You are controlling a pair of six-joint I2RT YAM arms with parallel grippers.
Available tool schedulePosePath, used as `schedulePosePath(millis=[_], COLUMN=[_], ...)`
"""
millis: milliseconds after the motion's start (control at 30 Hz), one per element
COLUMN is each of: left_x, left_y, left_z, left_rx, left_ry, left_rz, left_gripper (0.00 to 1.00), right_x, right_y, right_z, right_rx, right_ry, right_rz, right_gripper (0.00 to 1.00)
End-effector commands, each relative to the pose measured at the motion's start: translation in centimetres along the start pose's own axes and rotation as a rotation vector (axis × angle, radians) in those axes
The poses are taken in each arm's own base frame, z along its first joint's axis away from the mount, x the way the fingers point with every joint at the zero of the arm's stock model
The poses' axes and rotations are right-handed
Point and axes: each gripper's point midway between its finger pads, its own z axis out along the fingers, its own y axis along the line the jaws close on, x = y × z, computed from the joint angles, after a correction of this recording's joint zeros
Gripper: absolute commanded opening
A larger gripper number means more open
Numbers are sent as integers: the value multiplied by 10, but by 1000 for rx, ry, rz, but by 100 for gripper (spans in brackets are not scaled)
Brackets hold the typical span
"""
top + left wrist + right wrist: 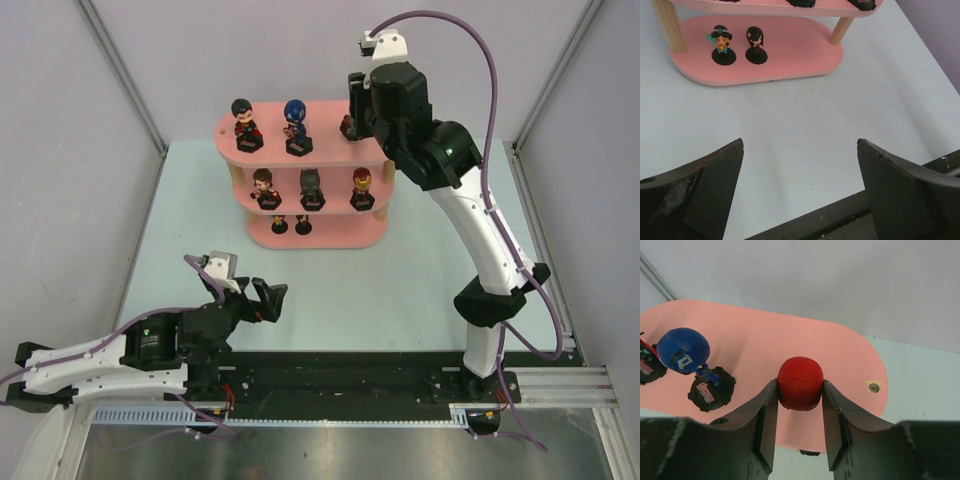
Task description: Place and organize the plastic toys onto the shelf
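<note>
Grippers first: the left gripper [800,145] sits well above the table [400,290] near the arm bases, jaws spread wide with nothing between them, facing the shelf [345,238]. The pink shelf stands further back, well apart from it.

Bottom tier has two small ones side by side toward the left end, a teal-trimmed figurine [721,41] and a black-haired figurine [756,42], both upright on black bases. Middle tier carries three in a row: brown-haired figurine [263,185], black-headed figurine [312,185], red-gold figurine [363,183]. Top tier has a dark-haired figurine in red [243,122] on the left and the blue-headed figurine [295,120] next to it.

At the right end of that top board the right gripper [800,390] is clamped on the red-headed figurine [800,375], a finger pressed to each side of its head. Can't tell if its base touches the board
</note>
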Motion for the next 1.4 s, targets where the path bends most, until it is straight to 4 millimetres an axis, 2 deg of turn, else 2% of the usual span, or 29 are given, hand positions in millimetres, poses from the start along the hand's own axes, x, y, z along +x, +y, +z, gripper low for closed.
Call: schedulePosePath(millis=[0, 533, 833, 1200, 1367], left_x=[-7, -5, -4, -5, -5], left_y=[-6, -10, -10, -5, -4], left_z=[0, 1, 1, 1, 0], left_rx=[7, 14, 14, 4, 0], left_ry=[-7, -2, 0, -8, -12], left_rz=[-39, -38, -38, -44, -45], left_gripper=[100, 100, 100, 100, 100], right_x=[5, 16, 22, 24, 24], right_y=[2, 2, 2, 7, 7], right_z=[2, 0, 7, 17, 19], right_rx=[-8, -4, 5, -10, -10], right_ry=[20, 60, 72, 72, 69], right_rz=[17, 12, -7, -12, -12], right_gripper=[0, 0, 0, 16, 29])
